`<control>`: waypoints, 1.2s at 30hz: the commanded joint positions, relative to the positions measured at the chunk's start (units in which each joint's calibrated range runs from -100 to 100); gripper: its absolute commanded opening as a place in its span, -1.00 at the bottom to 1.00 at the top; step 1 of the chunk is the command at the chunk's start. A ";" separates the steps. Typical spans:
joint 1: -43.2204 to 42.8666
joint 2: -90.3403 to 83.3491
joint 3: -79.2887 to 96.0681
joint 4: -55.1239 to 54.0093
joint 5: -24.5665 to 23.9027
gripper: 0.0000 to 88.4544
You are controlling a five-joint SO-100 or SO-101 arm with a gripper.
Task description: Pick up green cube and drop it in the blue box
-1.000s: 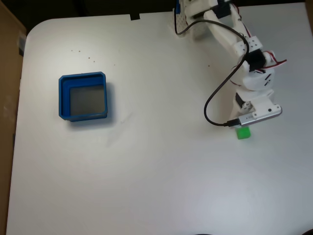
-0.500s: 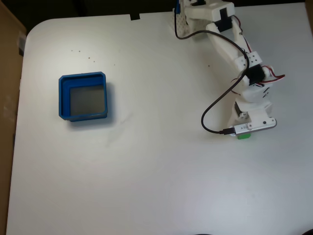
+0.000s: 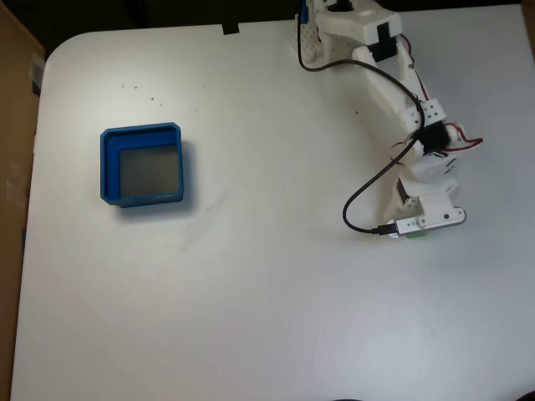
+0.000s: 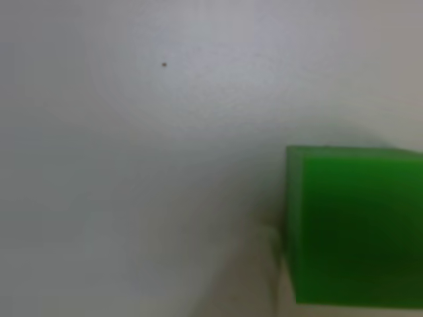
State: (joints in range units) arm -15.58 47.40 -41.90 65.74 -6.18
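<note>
The green cube [image 3: 415, 236] lies on the white table at the right in the fixed view, showing as just a thin green sliver under the white gripper head. The gripper [image 3: 420, 225] hangs directly over it, and its fingers are hidden by the camera mount, so I cannot tell whether they are open or shut. Close up in the other view, the green cube [image 4: 353, 224] sits at the lower right on the table. The blue box [image 3: 144, 164], with a grey floor and nothing in it, stands far off at the left.
The arm's white base [image 3: 322, 33] stands at the table's far edge, and a black cable [image 3: 361, 188] loops out to the left of the gripper. Brown cardboard [image 3: 15, 125] borders the table's left edge. Bare white table [image 3: 276, 251] lies between cube and box.
The gripper head has shifted slightly left and down over the green cube, which showed mostly uncovered a second ago and is now nearly covered. The cube and box have not moved.
</note>
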 commanded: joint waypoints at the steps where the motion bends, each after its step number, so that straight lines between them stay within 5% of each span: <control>1: 0.40 -1.06 -5.62 -0.36 -0.15 -0.26; 36: -0.25 0.11 -8.69 -0.36 -0.20 -0.26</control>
State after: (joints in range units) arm -15.58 47.48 -47.63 65.58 -6.37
